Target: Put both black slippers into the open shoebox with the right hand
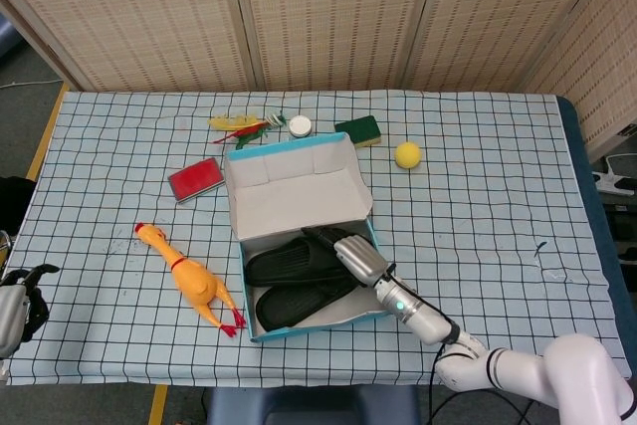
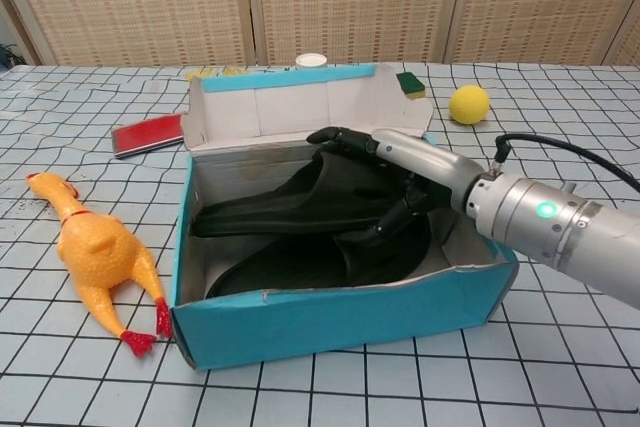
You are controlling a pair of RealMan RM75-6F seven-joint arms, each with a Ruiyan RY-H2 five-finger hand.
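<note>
The open shoebox (image 1: pixel 295 191) (image 2: pixel 330 322), blue outside and white inside, stands mid-table with its lid flap up at the back. Both black slippers lie inside it. The upper slipper (image 1: pixel 289 261) (image 2: pixel 285 197) rests tilted on the lower slipper (image 1: pixel 299 301) (image 2: pixel 285 265). My right hand (image 1: pixel 355 254) (image 2: pixel 405 172) reaches into the box from the right. Its fingers (image 2: pixel 340 137) stretch over the upper slipper's raised end and its thumb sits underneath, holding that slipper. My left hand (image 1: pixel 20 308) hangs off the table's near left corner, holding nothing.
A yellow rubber chicken (image 1: pixel 191 278) (image 2: pixel 95 257) lies left of the box. A red case (image 1: pixel 195 178) (image 2: pixel 145 134), a green sponge (image 1: pixel 358 130), a yellow ball (image 1: pixel 407 154) (image 2: pixel 469 104), a white lid (image 1: pixel 300 125) and plastic peppers (image 1: pixel 239 126) lie behind it.
</note>
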